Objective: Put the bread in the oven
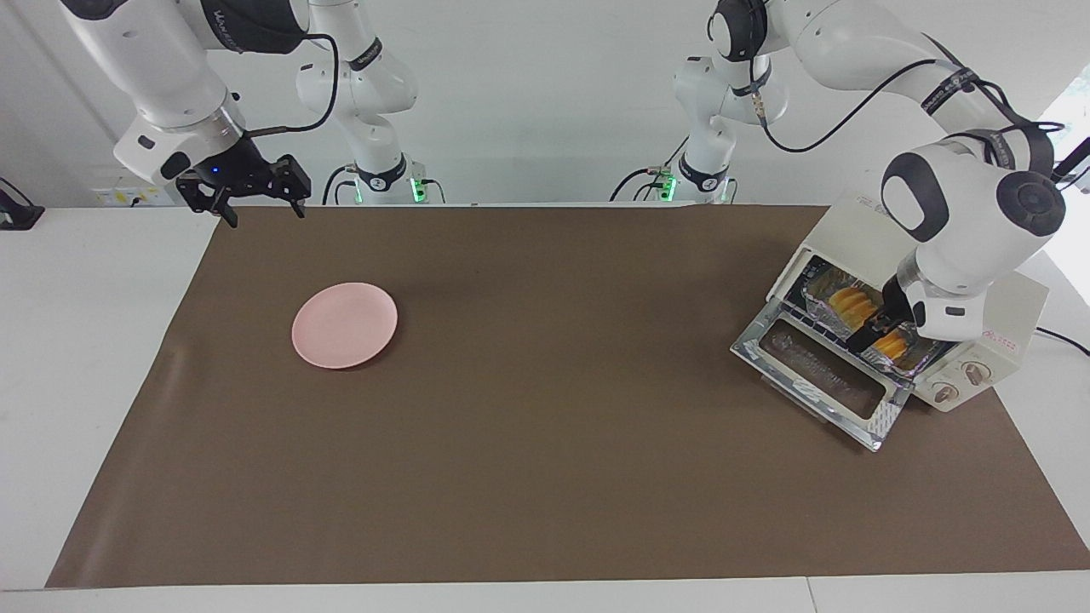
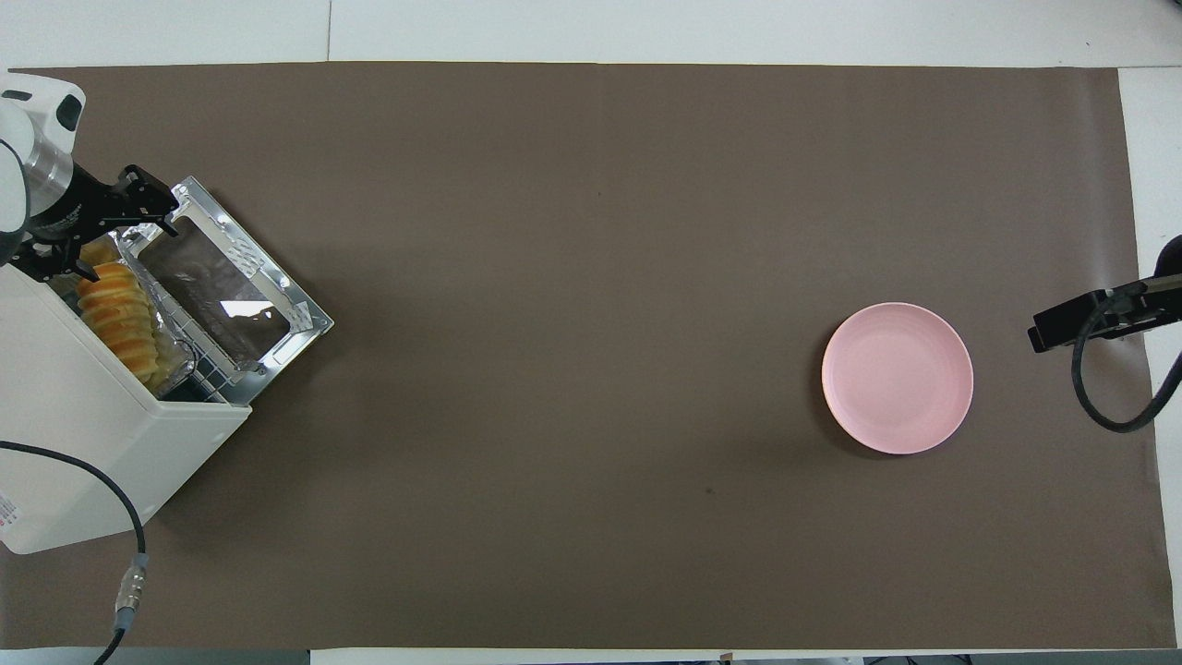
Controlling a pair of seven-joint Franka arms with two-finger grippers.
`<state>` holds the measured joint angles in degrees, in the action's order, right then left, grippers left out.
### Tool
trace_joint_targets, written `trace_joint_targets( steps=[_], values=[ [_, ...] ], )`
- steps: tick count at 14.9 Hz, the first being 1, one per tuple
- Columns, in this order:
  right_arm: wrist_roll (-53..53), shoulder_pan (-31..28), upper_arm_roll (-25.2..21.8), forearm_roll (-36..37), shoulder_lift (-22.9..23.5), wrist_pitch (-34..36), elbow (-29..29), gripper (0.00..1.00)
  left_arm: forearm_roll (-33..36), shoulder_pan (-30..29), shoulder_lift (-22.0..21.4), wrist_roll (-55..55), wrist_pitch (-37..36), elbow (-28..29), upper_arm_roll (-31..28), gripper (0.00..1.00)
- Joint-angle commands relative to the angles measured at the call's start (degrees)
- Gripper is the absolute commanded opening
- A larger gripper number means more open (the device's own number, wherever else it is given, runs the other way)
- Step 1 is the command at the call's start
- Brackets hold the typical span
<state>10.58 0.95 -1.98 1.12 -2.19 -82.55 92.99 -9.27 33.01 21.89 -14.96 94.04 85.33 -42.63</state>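
Observation:
The bread [image 1: 847,302], a ridged row of yellow-orange slices, lies in a silver foil tray [image 1: 817,289] on the rack at the mouth of the cream-white oven [image 1: 1013,319]. The oven stands at the left arm's end of the table with its glass door [image 1: 817,375] dropped open. In the overhead view the bread [image 2: 115,319] shows just inside the oven [image 2: 83,462]. My left gripper [image 1: 879,317] is at the oven's mouth, open, with its fingers on either side of the bread's end. My right gripper [image 1: 260,209] waits open and empty, raised over the table's corner at the right arm's end.
A pink round plate [image 1: 344,325] lies bare on the brown mat [image 1: 545,477] toward the right arm's end; it also shows in the overhead view [image 2: 898,378]. The oven's cable [image 2: 129,563] trails off near the robots' edge of the table.

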Motion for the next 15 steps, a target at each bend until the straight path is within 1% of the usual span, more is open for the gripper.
trace_joint_targets(
  steps=[1,3,4,6,8,9,11,13,14,15],
  values=[
    [0.9,-0.8,0.6,0.5,-1.2,-0.3,1.3,1.0,0.6,0.2,-5.3,10.6,-6.1,0.8,-0.7,1.0],
    [0.9,-0.8,0.6,0.5,-1.2,-0.3,1.3,1.0,0.9,0.2,-7.6,20.1,-11.2,0.9,-0.7,1.0],
    [0.9,-0.8,0.6,0.5,-1.2,-0.3,1.3,1.0,1.0,0.2,-8.4,21.9,-13.8,1.1,-0.8,1.0],
    [0.9,-0.8,0.6,0.5,-1.2,-0.3,1.3,1.0,1.1,0.6,-10.0,21.6,-14.8,1.0,-0.7,1.0],
    [0.9,-0.8,0.6,0.5,-1.2,-0.3,1.3,1.0,1.1,-1.0,-11.3,21.9,-17.0,0.8,1.4,1.0],
    [0.9,-0.8,0.6,0.5,-1.2,-0.3,1.3,1.0,1.1,-4.8,-11.5,22.1,-17.2,0.8,4.9,1.0],
    [0.9,-0.8,0.6,0.5,-1.2,-0.3,1.3,1.0,2.4,-19.1,-13.5,21.9,-17.3,0.7,19.6,1.0],
    [0.9,-0.8,0.6,0.5,-1.2,-0.3,1.3,1.0,6.3,-30.1,-14.8,21.1,-16.8,1.2,32.9,1.0],
    [0.9,-0.8,0.6,0.5,-1.2,-0.3,1.3,1.0,7.8,-33.9,-15.3,19.6,-16.6,1.9,38.2,1.0],
    [0.9,-0.8,0.6,0.5,-1.2,-0.3,1.3,1.0,8.9,-36.2,-15.2,17.2,-16.0,2.0,41.9,1.0]
  ],
)
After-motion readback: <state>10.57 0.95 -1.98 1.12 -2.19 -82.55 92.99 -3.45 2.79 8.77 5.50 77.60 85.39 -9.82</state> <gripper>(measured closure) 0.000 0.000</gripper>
